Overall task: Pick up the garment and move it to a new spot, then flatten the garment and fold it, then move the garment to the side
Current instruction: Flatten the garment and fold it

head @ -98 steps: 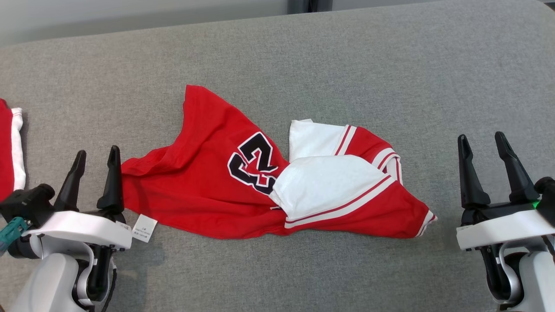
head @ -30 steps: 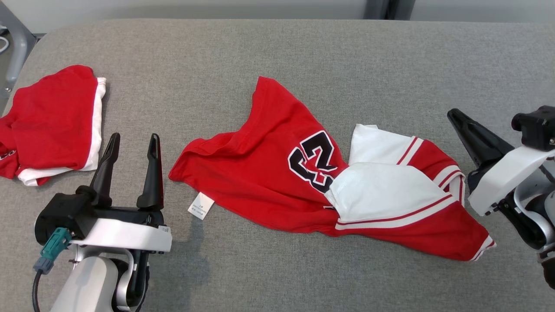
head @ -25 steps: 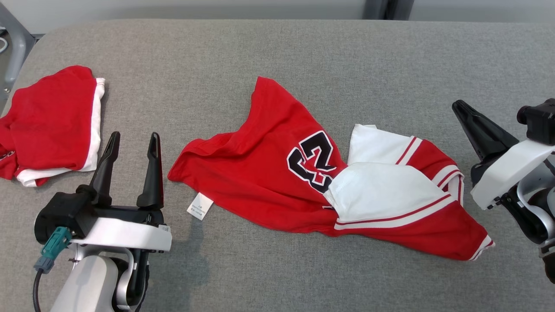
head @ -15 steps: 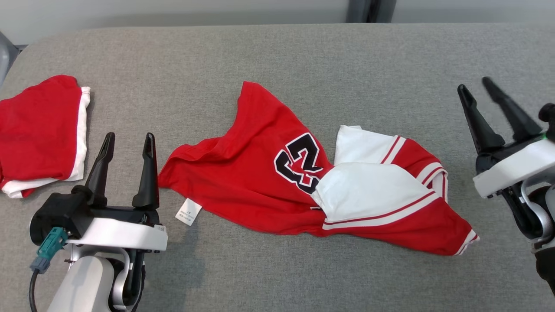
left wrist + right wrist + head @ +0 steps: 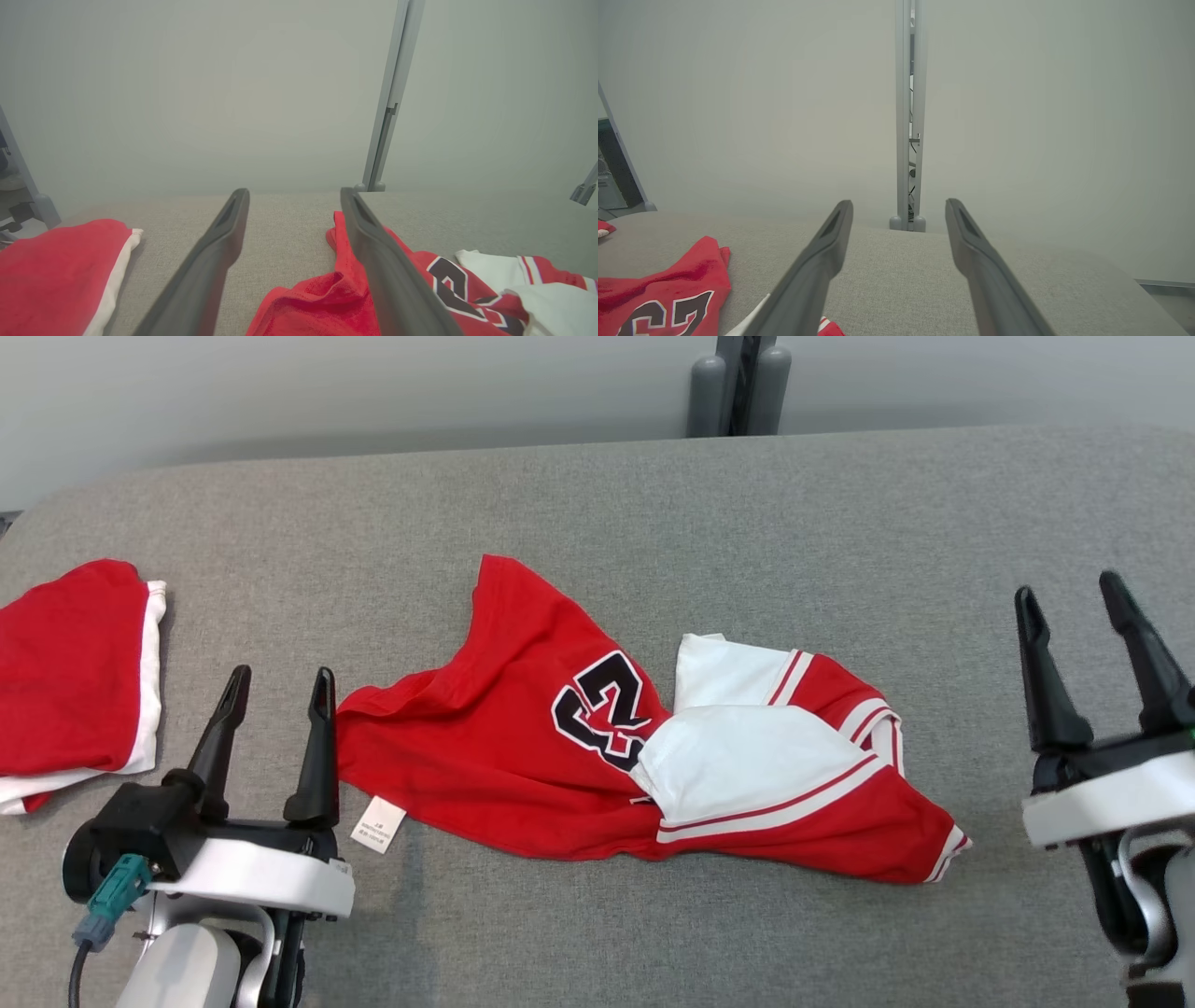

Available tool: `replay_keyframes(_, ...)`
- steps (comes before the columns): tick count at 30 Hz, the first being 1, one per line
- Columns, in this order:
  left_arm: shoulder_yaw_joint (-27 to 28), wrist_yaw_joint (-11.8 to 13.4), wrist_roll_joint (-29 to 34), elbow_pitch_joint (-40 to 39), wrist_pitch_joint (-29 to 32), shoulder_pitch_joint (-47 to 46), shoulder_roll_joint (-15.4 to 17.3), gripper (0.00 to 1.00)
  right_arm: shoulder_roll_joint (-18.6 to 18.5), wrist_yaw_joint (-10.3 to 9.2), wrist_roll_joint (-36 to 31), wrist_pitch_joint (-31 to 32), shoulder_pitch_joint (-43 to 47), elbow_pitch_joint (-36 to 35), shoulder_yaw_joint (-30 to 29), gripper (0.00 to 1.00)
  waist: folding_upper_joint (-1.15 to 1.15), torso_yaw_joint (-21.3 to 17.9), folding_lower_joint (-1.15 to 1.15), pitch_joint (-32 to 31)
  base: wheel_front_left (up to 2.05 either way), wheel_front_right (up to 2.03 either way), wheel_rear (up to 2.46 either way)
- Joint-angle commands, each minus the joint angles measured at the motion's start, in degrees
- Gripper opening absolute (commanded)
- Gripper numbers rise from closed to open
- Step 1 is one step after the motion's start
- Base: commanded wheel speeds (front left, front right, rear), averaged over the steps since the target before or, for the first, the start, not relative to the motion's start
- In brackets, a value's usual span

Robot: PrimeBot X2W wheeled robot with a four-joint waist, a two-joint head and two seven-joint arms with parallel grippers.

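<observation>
**A:** Where is the garment sitting right now?

**B:** The garment (image 5: 523, 756) is lying crumpled on the grey bench (image 5: 840, 523), spreading across its middle and well clear of the far edge. It's red, with a black-and-white number (image 5: 602, 709) facing up. A white panel (image 5: 738, 761) with red stripes is folding over the right-hand part.

**A:** And the left tool?

**B:** The left tool (image 5: 282, 672) is hovering toward the bench's left end, its two dark fingers standing apart and gripping nothing. Its right-hand finger is sitting just beside the garment's left hem (in the left wrist view that finger is overlapping the red cloth, but I can't tell whether it's touching). A small white label (image 5: 377, 823) is poking out from the hem near it.

**A:** What's the right tool doing?

**B:** The right tool (image 5: 1068, 586) is hanging toward the bench's right end, fingers spread and empty, well apart from the garment's striped corner.

**A:** Anything else lying about?

**B:** A second red piece (image 5: 65, 663) with white trim is resting by the left edge, apart from the garment, with the left tool between them. A grey post (image 5: 738, 383) is standing just behind the far edge.
</observation>
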Motion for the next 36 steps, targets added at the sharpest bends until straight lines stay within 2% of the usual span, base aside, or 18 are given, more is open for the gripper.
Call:
replay_keyframes(1,-0.1,0.3,0.2,0.0,0.2,0.8,0.3,1.0,0.7,-0.02,-0.7,0.8,2.1,-0.8,-0.3,1.0,0.0,-0.5,0.0,-0.9,0.0,0.0,0.0)
replay_keyframes(12,-0.7,1.4,-0.6,-1.9,2.4,5.0,1.2,1.0,6.0,-0.02,-3.0,4.9,13.7,-8.7,-3.1,1.0,0.0,-1.3,0.0,-3.6,0.0,0.0,0.0)
replay_keyframes(23,-0.9,1.9,-0.7,-2.8,3.0,5.3,1.6,1.0,6.7,-0.02,-3.1,6.6,15.1,-10.9,-3.4,1.0,0.0,-1.3,0.0,-3.5,0.0,0.0,0.0)
replay_keyframes(29,-1.0,2.1,-0.9,-3.4,3.0,4.5,1.7,1.0,5.0,-0.02,-2.4,8.4,12.9,-10.3,-2.6,1.0,0.0,-1.2,0.0,-2.6,0.0,0.0,0.0)
replay_keyframes(36,-1.9,1.4,-0.3,-3.6,2.9,1.2,1.3,1.0,-0.8,-0.02,0.7,15.8,6.0,-3.6,4.3,1.0,0.0,1.3,0.0,1.4,0.0,0.0,0.0)
